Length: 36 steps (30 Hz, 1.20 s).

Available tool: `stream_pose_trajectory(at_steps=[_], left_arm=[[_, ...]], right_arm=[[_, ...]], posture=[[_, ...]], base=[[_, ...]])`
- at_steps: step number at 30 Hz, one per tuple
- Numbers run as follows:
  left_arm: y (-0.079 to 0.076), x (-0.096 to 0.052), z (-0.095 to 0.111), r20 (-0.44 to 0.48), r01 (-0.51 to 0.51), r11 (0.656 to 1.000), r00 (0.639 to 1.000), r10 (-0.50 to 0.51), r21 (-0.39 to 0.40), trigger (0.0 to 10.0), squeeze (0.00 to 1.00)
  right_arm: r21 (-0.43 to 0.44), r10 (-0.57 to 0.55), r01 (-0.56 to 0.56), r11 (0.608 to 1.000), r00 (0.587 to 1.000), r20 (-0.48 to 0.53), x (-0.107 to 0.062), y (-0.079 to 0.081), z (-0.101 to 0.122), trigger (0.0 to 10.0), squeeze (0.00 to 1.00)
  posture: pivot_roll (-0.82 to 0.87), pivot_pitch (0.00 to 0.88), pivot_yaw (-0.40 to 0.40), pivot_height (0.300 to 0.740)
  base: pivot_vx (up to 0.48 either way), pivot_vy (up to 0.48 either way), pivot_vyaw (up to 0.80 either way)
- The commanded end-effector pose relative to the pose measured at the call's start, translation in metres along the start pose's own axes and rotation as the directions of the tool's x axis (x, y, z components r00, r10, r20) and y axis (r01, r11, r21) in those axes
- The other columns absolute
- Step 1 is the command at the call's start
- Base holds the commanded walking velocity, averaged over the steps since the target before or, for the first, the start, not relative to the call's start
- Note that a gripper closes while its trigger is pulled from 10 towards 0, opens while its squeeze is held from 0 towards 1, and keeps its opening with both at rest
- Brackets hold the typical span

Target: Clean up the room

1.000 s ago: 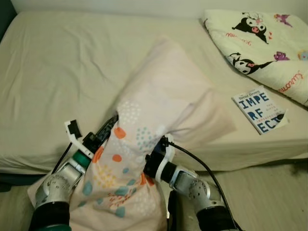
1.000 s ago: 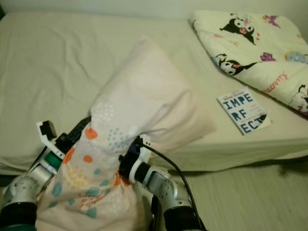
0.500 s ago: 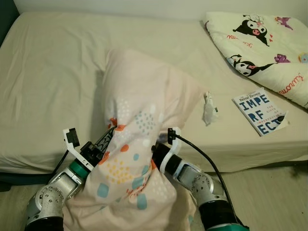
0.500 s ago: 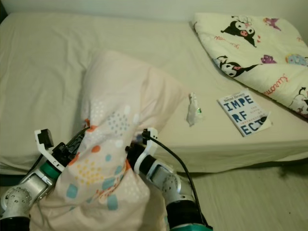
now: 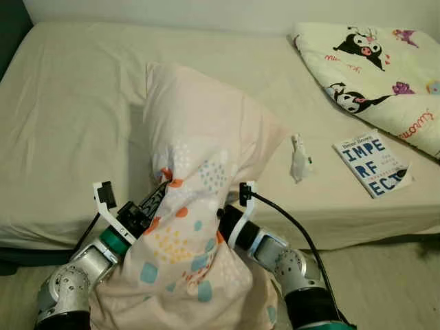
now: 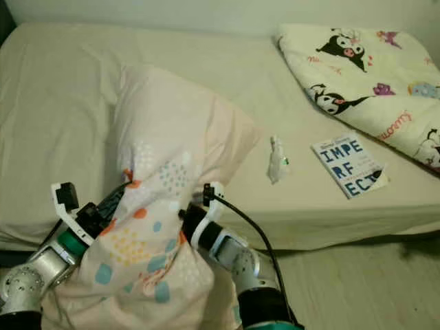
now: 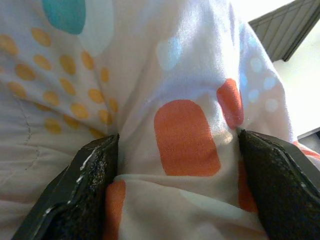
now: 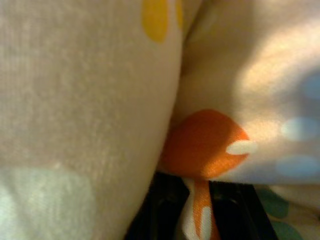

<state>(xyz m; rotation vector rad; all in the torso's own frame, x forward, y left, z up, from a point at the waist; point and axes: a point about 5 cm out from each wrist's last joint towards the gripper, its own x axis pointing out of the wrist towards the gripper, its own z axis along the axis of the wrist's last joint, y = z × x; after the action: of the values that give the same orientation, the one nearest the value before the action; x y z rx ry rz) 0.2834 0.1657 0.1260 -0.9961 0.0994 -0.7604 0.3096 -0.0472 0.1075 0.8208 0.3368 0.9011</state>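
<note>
Left gripper (image 7: 177, 150): the two black fingers (image 7: 82, 190) stand either side of a bunched fold of the pale pink pillow with orange, teal and yellow spots (image 5: 199, 185), cloth pinched between them; judged clamped on the pillow's lower left edge.

Right gripper (image 5: 221, 218): its fingers are buried in the cloth on the opposite side. In the right wrist view an orange-spotted fold runs down into the dark gap between them, so this gripper is judged clamped on the pillow as well.

Beyond the fingers the pillow rises and leans forward over the beige-sheeted bed (image 5: 75, 103), its upper corner held up above the mattress while its lower end hangs off the near edge between the two arms.

Further out to the right of the right fingers lie a small crumpled white wrapper (image 5: 299, 158), a blue-and-white paperback book (image 5: 371, 163), and a cream cartoon-print quilt (image 5: 378, 62).

Recommendation: keep both grips even and carry the pillow up and forward together; a slack fold could slip. Set it down well apart from the wrapper before releasing.
</note>
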Motion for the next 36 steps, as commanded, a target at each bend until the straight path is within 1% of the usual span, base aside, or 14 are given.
stream_pose_trajectory(at_steps=[1, 2, 5, 6, 9, 12, 14, 16, 24, 26, 31, 36], left_arm=[[-0.005, 0.008, -0.027, -0.115, 0.027, 0.997, 0.993, -0.035, -0.071, 10.0, 0.00], [-0.005, 0.008, -0.027, -0.115, 0.027, 0.997, 0.993, -0.035, -0.071, 10.0, 0.00], [-0.004, 0.005, -0.027, -0.110, 0.010, 0.999, 0.994, -0.014, -0.036, 10.0, 0.00], [-0.004, 0.005, -0.027, -0.110, 0.010, 0.999, 0.994, -0.014, -0.036, 10.0, 0.00], [-0.003, 0.005, -0.024, -0.101, -0.001, 1.000, 0.995, 0.000, -0.003, 10.0, 0.00], [-0.005, 0.006, -0.022, -0.099, 0.003, 1.000, 0.995, -0.003, 0.005, 10.0, 0.00], [-0.005, 0.008, -0.021, -0.103, -0.008, 0.999, 0.995, 0.013, 0.045, 10.0, 0.00], [-0.006, 0.009, -0.021, -0.104, -0.012, 0.998, 0.994, 0.018, 0.064, 10.0, 0.00], [-0.010, 0.013, -0.022, -0.111, 0.003, 0.997, 0.994, 0.006, 0.079, 10.0, 0.00], [-0.009, 0.015, -0.022, -0.117, -0.001, 0.996, 0.993, 0.011, 0.086, 10.0, 0.00], [-0.010, 0.020, -0.021, -0.126, -0.007, 0.996, 0.992, 0.019, 0.093, 10.0, 0.00], [-0.011, 0.024, -0.018, -0.132, -0.009, 0.995, 0.991, 0.022, 0.101, 10.0, 0.00]], right_arm=[[-0.004, 0.158, -0.158, 0.987, 0.987, -0.009, 0.017, 0.026, -0.003, 10.0, 0.00], [-0.004, 0.158, -0.158, 0.987, 0.987, -0.009, 0.017, 0.026, -0.003, 10.0, 0.00], [-0.006, 0.155, -0.155, 0.988, 0.988, -0.010, 0.017, 0.026, -0.003, 10.0, 0.00], [-0.006, 0.155, -0.155, 0.988, 0.988, -0.010, 0.017, 0.026, -0.003, 10.0, 0.00], [-0.006, 0.152, -0.152, 0.988, 0.988, -0.010, 0.017, 0.025, -0.003, 10.0, 0.00], [-0.005, 0.150, -0.150, 0.989, 0.989, -0.008, 0.016, 0.024, -0.003, 10.0, 0.00], [-0.003, 0.147, -0.148, 0.989, 0.989, -0.003, 0.016, 0.024, -0.003, 10.0, 0.00], [-0.002, 0.146, -0.146, 0.989, 0.989, 0.001, 0.016, 0.024, -0.003, 10.0, 0.00], [0.003, 0.143, -0.143, 0.990, 0.990, 0.009, 0.015, 0.024, -0.004, 10.0, 0.00], [0.001, 0.134, -0.134, 0.991, 0.991, 0.020, 0.015, 0.022, -0.004, 10.0, 0.00], [0.005, 0.110, -0.110, 0.994, 0.992, 0.062, 0.013, 0.018, -0.002, 10.0, 0.00], [0.011, 0.100, -0.101, 0.995, 0.992, 0.082, 0.012, 0.016, -0.003, 10.0, 0.00]], posture=[[0.17, 0.083, -0.037, 0.626], [0.17, 0.083, -0.037, 0.626], [0.17, 0.082, -0.036, 0.641], [0.17, 0.082, -0.036, 0.641], [0.18, 0.082, -0.034, 0.656], [0.18, 0.082, -0.034, 0.666], [0.18, 0.084, -0.031, 0.676], [0.18, 0.082, -0.024, 0.686], [0.18, 0.080, -0.022, 0.710], [0.19, 0.079, 0.006, 0.720], [0.21, 0.079, 0.031, 0.740], [0.22, 0.074, 0.056, 0.740]], base=[[0.000, 0.000, 0.00], [0.000, 0.000, 0.00], [0.000, 0.000, 0.00], [0.000, 0.000, 0.00], [0.000, 0.000, 0.00], [0.000, 0.000, 0.00], [0.000, 0.000, 0.00], [0.000, 0.000, 0.00], [0.000, 0.000, 0.00], [0.000, 0.000, 0.00], [0.000, 0.000, 0.00], [0.000, 0.000, 0.00]])
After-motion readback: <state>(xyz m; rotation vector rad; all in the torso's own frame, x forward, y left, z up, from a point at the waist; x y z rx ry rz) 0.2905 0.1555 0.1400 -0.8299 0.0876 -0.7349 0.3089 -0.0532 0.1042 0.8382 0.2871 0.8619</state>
